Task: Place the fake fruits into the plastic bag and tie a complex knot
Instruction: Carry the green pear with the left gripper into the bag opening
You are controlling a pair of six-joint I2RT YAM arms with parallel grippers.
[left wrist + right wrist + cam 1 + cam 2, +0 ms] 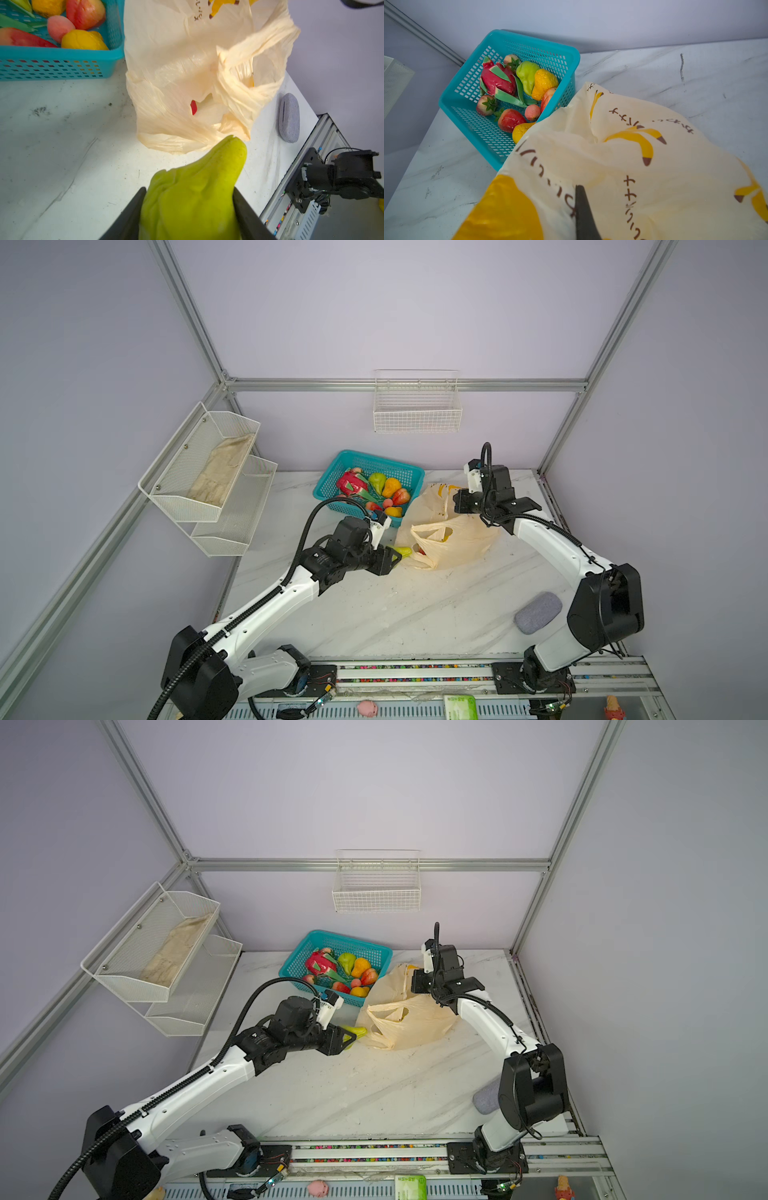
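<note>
Left gripper point(394, 559) is clamped on a glossy yellow-green plastic banana bunch point(193, 197), with one dark finger point(131, 214) against each flank. The fruit's stem end is at the mouth of the thin translucent peach-cream plastic bag point(453, 541) — whether it touches the lower lip, I cannot tell.

Right gripper point(458, 502) is closed together on the bag's upper rear wall. The wrist view shows a dark finger point(582, 209) pressed into the banana-printed film.

The bag lies on the white marbled tabletop point(415, 614). Its mouth and two handle loops face the left arm, and the handles are untied. A small red piece point(193, 107) shows inside the opening.

Teal perforated plastic basket point(326, 483) stands just behind the bag, which overlaps its near corner. It holds a red-pink dragon fruit point(350, 483), a green pear point(377, 481), an orange pear point(391, 486), strawberries and small round pieces.

Grey oval pad point(538, 612) lies well apart, near the right arm's base.
</note>
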